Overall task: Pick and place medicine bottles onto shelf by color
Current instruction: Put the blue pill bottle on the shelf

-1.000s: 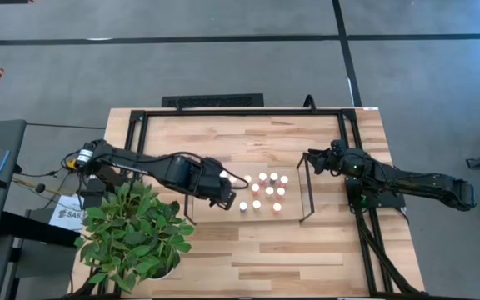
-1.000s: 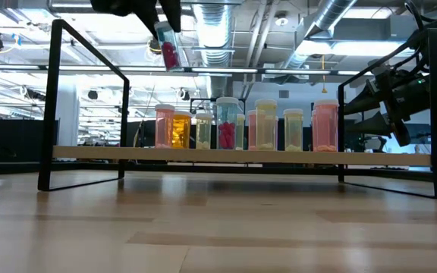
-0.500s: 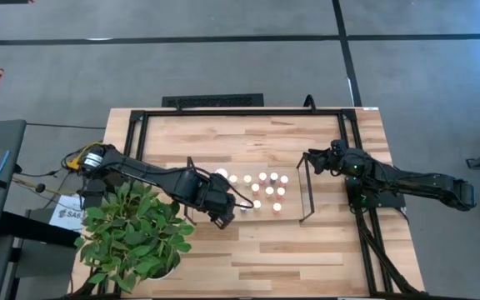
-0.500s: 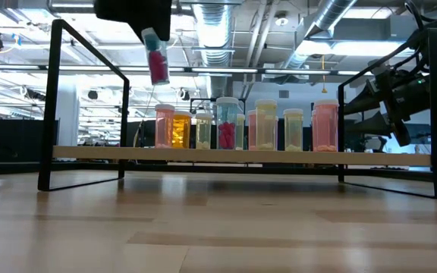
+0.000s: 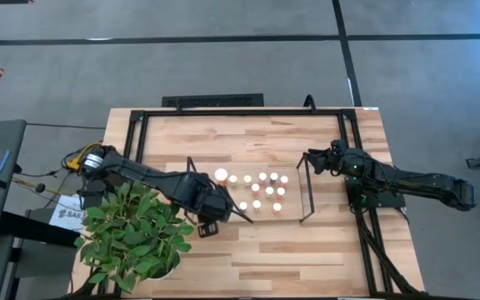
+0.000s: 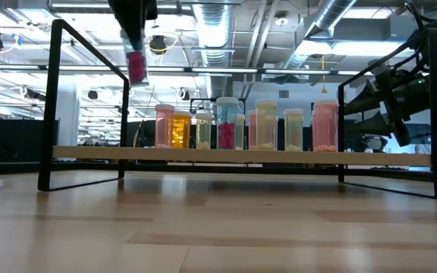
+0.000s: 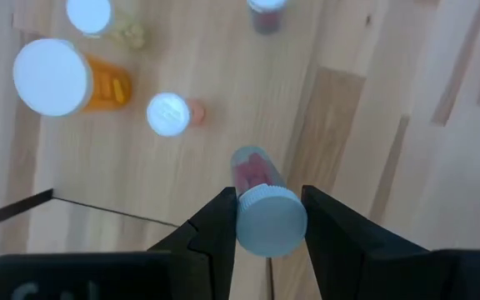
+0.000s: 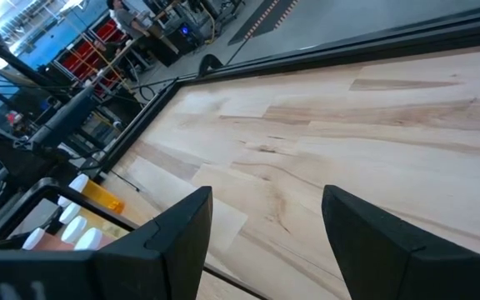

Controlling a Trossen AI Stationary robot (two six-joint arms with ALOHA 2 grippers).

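Low view: left gripper point(image 6: 133, 30), clenched on a red bottle point(image 6: 136, 64), holds it high above the shelf's point(image 6: 241, 155) left part; right gripper point(image 8: 261, 221) waits agape, empty

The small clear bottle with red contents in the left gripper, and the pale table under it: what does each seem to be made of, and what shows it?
Small clear bottle with red contents: likely transparent plastic, since the red pieces show through its wall; its white cap looks like matte plastic. It is clamped in the left gripper.
Pale table: wood, seemingly planks joined side by side, with visible grain and a smooth finish.
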